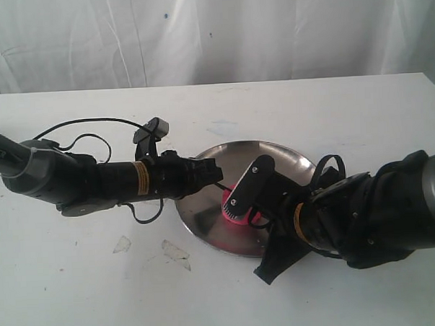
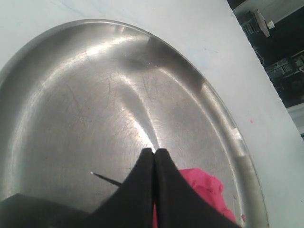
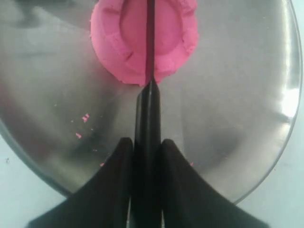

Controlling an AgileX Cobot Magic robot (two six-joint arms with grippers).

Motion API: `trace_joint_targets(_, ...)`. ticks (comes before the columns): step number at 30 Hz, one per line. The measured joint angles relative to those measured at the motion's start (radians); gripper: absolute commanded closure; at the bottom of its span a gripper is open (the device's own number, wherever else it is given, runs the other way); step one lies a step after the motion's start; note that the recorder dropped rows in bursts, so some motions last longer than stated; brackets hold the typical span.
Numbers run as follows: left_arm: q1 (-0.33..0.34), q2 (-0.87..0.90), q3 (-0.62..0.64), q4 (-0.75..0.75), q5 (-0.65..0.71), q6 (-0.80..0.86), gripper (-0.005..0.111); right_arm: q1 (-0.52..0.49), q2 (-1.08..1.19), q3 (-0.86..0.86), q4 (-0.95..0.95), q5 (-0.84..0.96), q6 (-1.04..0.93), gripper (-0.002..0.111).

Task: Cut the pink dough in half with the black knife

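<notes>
A white table, scuffed and flecked with a few pale scraps, carried a round steel plate whose shallow dish was brushed, finely scratched and streaked with glare. On that plate, near its middle in the exterior view, sat the pink dough, a soft matte puck with a raised, ragged rim and a dented top; tiny pink crumbs lay scattered on the metal near it. The black knife was slim and matte, its handle thick and rounded, its blade thin and dark. The blade stood edge-down across the middle of the dough, sunk into it so that pink showed on both sides of the line. The right gripper held the knife's handle, its two black wedge-shaped fingers pressed against either side with no gap; the dough lay just beyond the fingertips, straight ahead along the blade. The left gripper hung over the plate from the 9 o'clock side, its tapered fingers closed on something thin and dark. In the left wrist view the dough showed just beside and below those closed tips, partly hidden by them, and a thin dark point jutted out on the fingers' other side.
</notes>
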Motion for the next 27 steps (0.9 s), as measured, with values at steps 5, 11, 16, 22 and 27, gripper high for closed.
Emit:
trace_joint_targets(5,0.000,0.002,0.000,0.000,0.000,0.000,0.107,0.000,0.000,0.000,0.002,0.000,0.000,0.108)
trace_joint_targets(11,0.000,0.002,0.000,0.000,0.000,0.000,0.107,0.000,0.000,0.000,0.006,0.000,0.000,0.108)
trace_joint_targets(16,0.000,0.002,0.000,0.000,0.000,0.000,0.107,0.000,0.009,0.000,0.006,0.000,0.002,0.108)
trace_joint_targets(22,0.000,0.002,-0.001,0.000,-0.008,0.004,0.107,0.000,0.030,-0.002,0.006,0.004,0.010,0.108)
trace_joint_targets(27,0.000,0.002,-0.002,0.002,-0.008,0.006,0.107,0.000,0.032,-0.002,0.006,0.004,0.013,0.108)
